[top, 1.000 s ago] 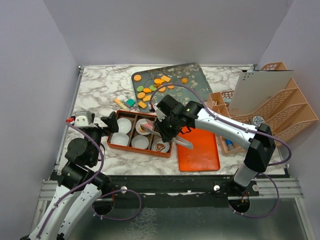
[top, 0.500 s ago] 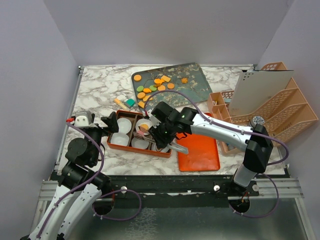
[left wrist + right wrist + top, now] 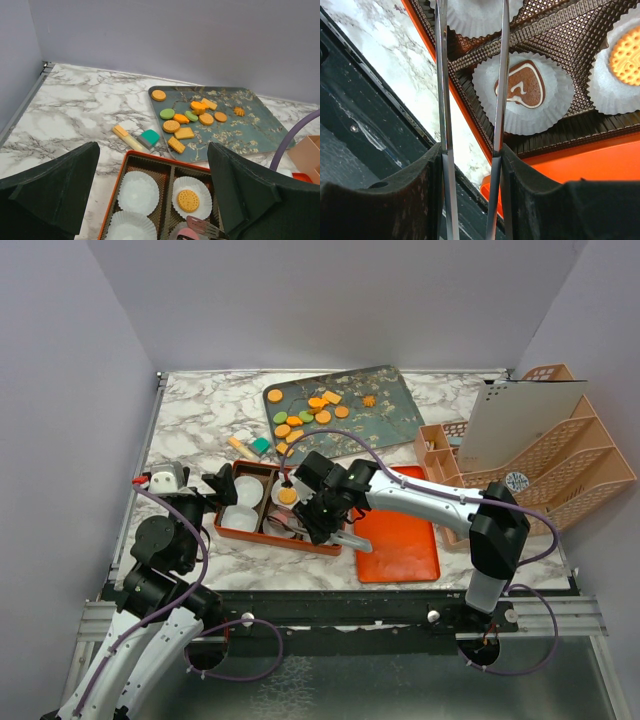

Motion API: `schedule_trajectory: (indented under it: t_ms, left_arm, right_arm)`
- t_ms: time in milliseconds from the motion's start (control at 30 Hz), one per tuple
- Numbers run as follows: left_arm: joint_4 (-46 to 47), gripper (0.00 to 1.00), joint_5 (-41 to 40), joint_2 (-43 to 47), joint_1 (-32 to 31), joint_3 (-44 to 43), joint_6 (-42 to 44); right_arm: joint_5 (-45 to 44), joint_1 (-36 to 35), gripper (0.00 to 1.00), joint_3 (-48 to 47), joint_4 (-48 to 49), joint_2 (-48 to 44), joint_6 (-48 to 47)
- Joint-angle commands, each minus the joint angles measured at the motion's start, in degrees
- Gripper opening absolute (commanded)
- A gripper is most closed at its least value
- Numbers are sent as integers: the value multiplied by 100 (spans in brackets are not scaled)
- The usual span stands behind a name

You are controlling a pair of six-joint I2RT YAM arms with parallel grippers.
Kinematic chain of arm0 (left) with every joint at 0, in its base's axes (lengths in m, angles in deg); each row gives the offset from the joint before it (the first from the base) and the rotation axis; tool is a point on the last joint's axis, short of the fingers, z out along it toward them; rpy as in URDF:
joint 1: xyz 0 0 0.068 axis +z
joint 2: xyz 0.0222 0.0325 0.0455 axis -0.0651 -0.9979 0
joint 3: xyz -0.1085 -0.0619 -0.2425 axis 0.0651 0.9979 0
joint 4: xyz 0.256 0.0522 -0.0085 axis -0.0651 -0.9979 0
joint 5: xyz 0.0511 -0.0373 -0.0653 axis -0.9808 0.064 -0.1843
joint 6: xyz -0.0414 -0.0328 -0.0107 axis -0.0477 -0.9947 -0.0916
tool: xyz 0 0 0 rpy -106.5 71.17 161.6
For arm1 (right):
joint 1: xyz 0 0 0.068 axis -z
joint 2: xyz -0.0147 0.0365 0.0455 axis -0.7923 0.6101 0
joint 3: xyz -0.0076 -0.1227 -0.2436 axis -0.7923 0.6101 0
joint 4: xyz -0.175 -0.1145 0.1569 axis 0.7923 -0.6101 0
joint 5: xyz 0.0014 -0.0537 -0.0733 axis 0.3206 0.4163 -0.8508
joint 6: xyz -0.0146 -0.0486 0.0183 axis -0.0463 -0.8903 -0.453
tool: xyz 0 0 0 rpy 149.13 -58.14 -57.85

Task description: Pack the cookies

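Note:
Loose cookies (image 3: 305, 415) (image 3: 187, 117), orange rounds and squares plus green ovals, lie on a teal flowered tray (image 3: 385, 400) (image 3: 250, 140). Nearer stands an orange box (image 3: 228, 527) (image 3: 131, 159) of white paper cups. One cup holds a round orange cookie (image 3: 287, 496) (image 3: 188, 200); another holds a brown heart cookie (image 3: 522, 90). My right gripper (image 3: 318, 512) (image 3: 470, 152) hovers over the box, shut on metal tongs (image 3: 501, 75) whose tip (image 3: 205, 227) reaches beside the round cookie. My left gripper (image 3: 215, 483) (image 3: 155, 172) stays open and empty at the box's left end.
A flat orange lid (image 3: 400, 540) lies right of the box. A yellow block (image 3: 240, 447) (image 3: 127, 137) and a teal block (image 3: 261, 445) (image 3: 150, 136) rest between tray and box. Peach file racks (image 3: 540, 455) fill the right side. Walls close in on three sides.
My right arm has swung left and nearer over the box with the tongs, now covering the heart cookie from above. The round orange cookie now shows in its cup. The left arm is still.

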Motion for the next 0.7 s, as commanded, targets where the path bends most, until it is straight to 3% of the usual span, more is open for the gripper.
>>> schedule_trajectory:
  t_ms: [0,333,667]
  left_arm:
    - [68,99,-87,60,35,62,22]
    - [71,99,-80,60,35,62,22]
    - [79,99,-111,60,35,66,39]
  right_arm:
    - [123,-54,36,-63,168,89,-39]
    - [86,-54,50,-134,111,63,-78]
    - [1,-54,52,-266,77,-170,-114]
